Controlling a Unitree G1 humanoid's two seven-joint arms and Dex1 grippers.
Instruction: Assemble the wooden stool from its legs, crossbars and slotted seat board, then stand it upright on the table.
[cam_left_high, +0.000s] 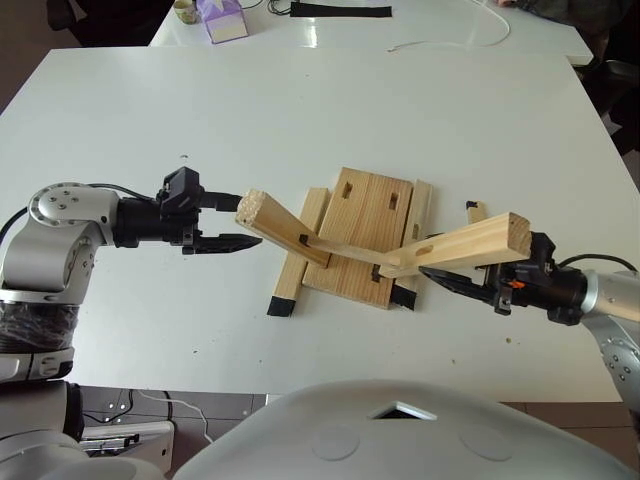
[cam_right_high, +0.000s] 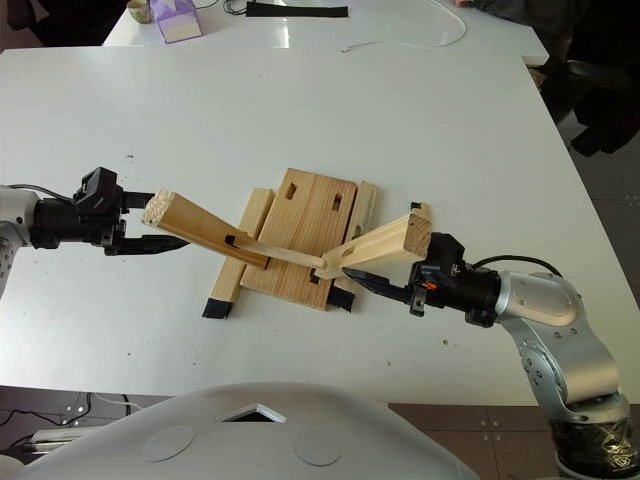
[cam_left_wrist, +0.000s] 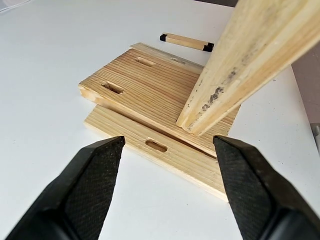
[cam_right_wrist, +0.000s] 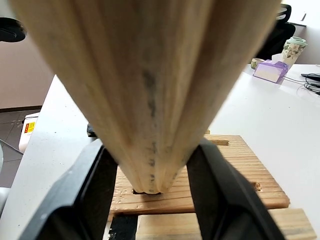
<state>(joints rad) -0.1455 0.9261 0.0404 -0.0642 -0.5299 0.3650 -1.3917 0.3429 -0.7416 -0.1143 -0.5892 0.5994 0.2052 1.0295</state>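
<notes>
Nearest the head camera, the right gripper (cam_left_high: 450, 268) is clamped on a pale, square-sectioned wooden leg (cam_left_high: 470, 245), one black finger pressed against each side of it. That arm comes in from the right table edge with the elbow bent and the forearm lying low, pointing toward the robot's left. The held leg slopes up away from the table. A thin wooden crossbar (cam_left_high: 350, 250) joins its lower end to a second pale wooden leg (cam_left_high: 285, 230), which slopes up the opposite way, so the joined pieces form a shallow V above the table.

The left arm reaches in level from the left side, with its forearm straight and pointing right. The left gripper (cam_left_high: 232, 220) hovers at the raised end of the second leg. Its black ribbed fingers (cam_left_wrist: 95, 185) are spread wide, and from the wrist they touch no wood.

Beneath the V, the flat slotted wooden seat board (cam_left_high: 365, 205) lies on the white table (cam_left_high: 300, 110). A loose black-capped leg (cam_left_high: 290, 275) lies along each side of the board, and a short wooden piece (cam_left_high: 477, 211) lies just beyond the right one.
</notes>
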